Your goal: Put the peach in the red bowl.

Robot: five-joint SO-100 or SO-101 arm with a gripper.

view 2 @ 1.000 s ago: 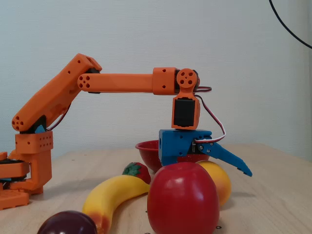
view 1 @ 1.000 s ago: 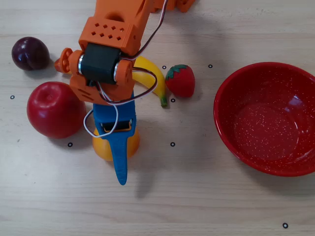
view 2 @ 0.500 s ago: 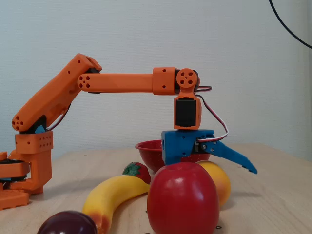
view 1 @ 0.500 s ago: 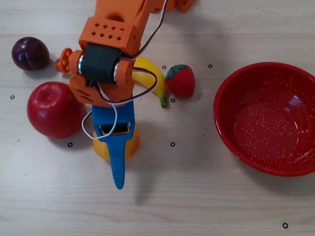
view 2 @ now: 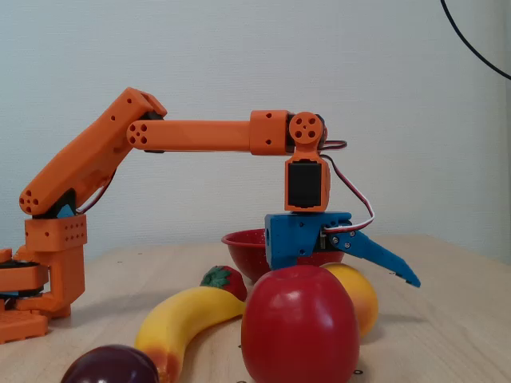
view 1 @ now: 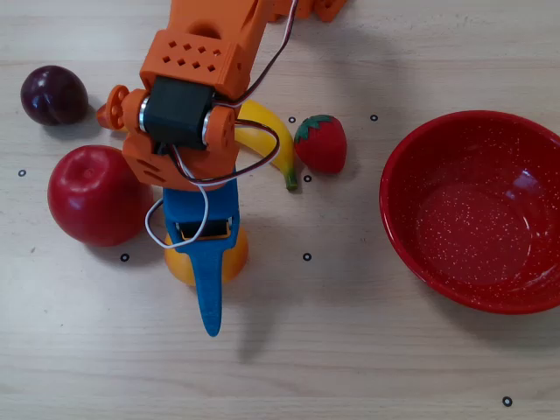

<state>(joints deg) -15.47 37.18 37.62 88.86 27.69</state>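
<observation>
The yellow-orange peach sits on the wooden table, mostly covered from above by my blue gripper. In the fixed view the peach shows just behind the red apple. The gripper is low over the peach with its jaws spread. One blue finger sticks out past the peach, raised off it; the other finger is hidden. The red bowl with white speckles stands empty at the right of the overhead view, apart from the peach. In the fixed view the bowl is behind the gripper.
A large red apple lies just left of the peach. A dark plum is at the far left. A banana and a strawberry lie between the arm and the bowl. The arm's base stands at the left in the fixed view.
</observation>
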